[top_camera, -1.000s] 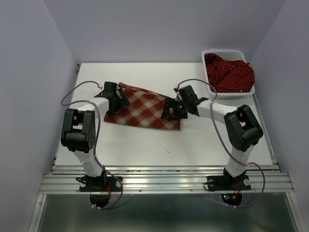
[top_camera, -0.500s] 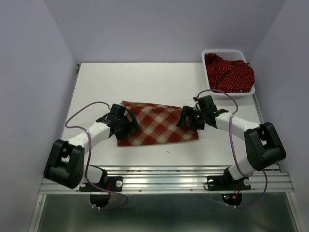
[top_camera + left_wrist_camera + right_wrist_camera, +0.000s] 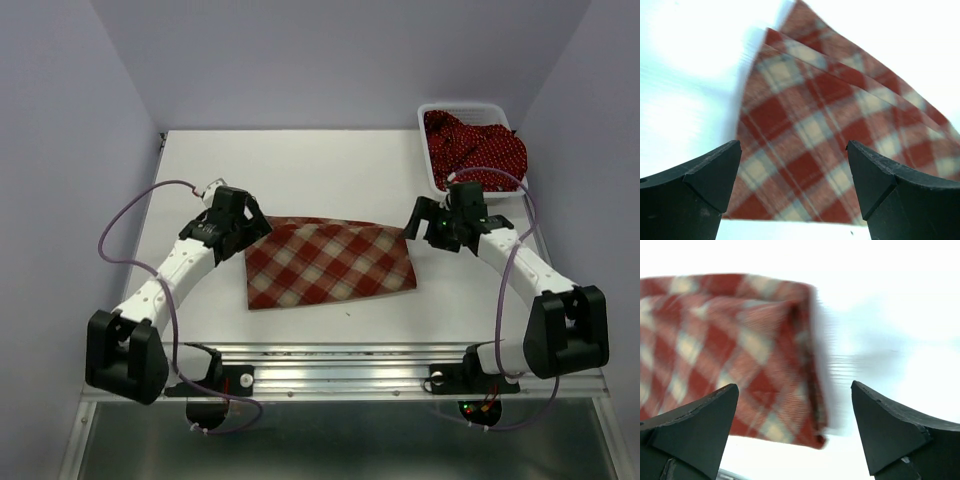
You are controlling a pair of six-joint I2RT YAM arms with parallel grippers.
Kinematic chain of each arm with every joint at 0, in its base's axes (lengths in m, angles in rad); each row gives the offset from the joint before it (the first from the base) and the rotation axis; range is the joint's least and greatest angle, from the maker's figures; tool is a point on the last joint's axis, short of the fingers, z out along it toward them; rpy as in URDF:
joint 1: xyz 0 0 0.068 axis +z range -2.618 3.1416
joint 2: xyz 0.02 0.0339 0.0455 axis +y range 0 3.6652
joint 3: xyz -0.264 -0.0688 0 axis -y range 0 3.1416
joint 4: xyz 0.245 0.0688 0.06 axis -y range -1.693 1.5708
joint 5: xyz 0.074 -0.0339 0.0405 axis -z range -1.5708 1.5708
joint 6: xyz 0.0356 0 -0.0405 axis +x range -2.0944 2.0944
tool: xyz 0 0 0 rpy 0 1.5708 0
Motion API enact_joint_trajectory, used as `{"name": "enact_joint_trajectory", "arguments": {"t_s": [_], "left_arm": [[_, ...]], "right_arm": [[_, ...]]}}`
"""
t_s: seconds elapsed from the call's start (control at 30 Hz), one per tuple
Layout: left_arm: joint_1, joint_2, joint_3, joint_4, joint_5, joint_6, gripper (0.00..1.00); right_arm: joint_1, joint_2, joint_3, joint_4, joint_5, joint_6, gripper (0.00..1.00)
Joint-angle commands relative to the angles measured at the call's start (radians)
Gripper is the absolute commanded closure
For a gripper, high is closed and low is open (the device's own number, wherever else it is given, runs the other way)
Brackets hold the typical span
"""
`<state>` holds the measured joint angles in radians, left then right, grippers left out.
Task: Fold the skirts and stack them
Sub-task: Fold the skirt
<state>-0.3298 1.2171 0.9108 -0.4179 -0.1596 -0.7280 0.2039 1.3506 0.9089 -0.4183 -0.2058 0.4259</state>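
Jaws of the left gripper spread wide, gripping nothing, above the checked skirt at its back left corner. The right gripper is equally wide, nothing held, at the back right corner. Skirt folded flat, long axis left-right, near the table front middle, white surface all around. Basket at back right holds the dotted skirts.

I'm keeping both arms stretched forward from their bases, the forearms angling in toward the middle. The left pincer is pointing inward to the right. Its two dark fingers are standing wide apart and gripping nothing. The right pincer is mirroring it, pointing inward to the left, and its fingers are likewise spread with nothing clamped between them. The two pincers are facing each other, well apart.
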Motion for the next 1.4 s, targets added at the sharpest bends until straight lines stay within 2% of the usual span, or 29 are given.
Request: {"name": "enact_joint_trajectory", "arguments": {"t_s": [0.0,0.23,0.37,0.43,0.53,0.63,0.67,0.77,0.8,0.83,0.87,0.9,0.97,1.03,1.2,1.37], "left_arm": [[0.055,0.106,0.017,0.025,-0.006,0.059,0.01],[0.078,0.15,-0.056,0.114,0.06,0.09,0.01],[0.1,0.182,-0.121,0.143,0.091,0.075,0.01],[0.101,0.196,-0.144,0.169,0.118,0.073,0.01],[0.101,0.216,-0.171,0.212,0.155,0.068,0.02],[0.101,0.237,-0.191,0.243,0.204,0.058,0.08],[0.103,0.248,-0.197,0.243,0.207,0.056,0.12],[0.103,0.289,-0.207,0.275,0.253,0.052,0.29],[0.101,0.309,-0.208,0.283,0.267,0.052,0.39],[0.101,0.315,-0.208,0.292,0.288,0.052,0.44],[0.101,0.324,-0.208,0.294,0.293,0.049,0.55],[0.101,0.325,-0.211,0.297,0.298,0.05,0.55],[0.101,0.322,-0.214,0.298,0.295,0.045,0.66],[0.098,0.309,-0.213,0.301,0.296,0.047,0.71],[0.069,0.297,-0.21,0.326,0.307,0.033,0.71],[0.035,0.312,-0.201,0.373,0.316,-0.025,0.71]], "right_arm": [[-0.069,0.016,-0.005,-0.05,-0.009,-0.027,0.0],[-0.069,0.061,-0.053,0.016,-0.115,-0.065,0.0],[-0.069,0.1,-0.107,0.099,-0.266,-0.062,0.0],[-0.069,0.12,-0.123,0.105,-0.256,-0.058,0.0],[-0.069,0.156,-0.136,0.11,-0.234,-0.067,0.06],[-0.069,0.192,-0.159,0.139,-0.257,-0.044,0.21],[-0.04,0.202,-0.169,0.144,-0.239,-0.024,0.31],[0.0,0.228,-0.185,0.176,-0.228,0.003,0.41],[0.009,0.235,-0.192,0.185,-0.236,0.01,0.52],[0.009,0.239,-0.192,0.19,-0.23,0.014,0.59],[0.009,0.239,-0.192,0.19,-0.192,0.036,0.74],[0.009,0.233,-0.191,0.19,-0.172,0.039,0.78],[0.009,0.208,-0.168,0.167,-0.127,0.04,0.82],[0.009,0.182,-0.113,0.112,-0.052,0.03,0.88],[0.009,0.15,0.024,-0.016,0.075,-0.025,0.93],[0.02,0.133,0.154,-0.152,0.106,-0.067,0.98]]}}
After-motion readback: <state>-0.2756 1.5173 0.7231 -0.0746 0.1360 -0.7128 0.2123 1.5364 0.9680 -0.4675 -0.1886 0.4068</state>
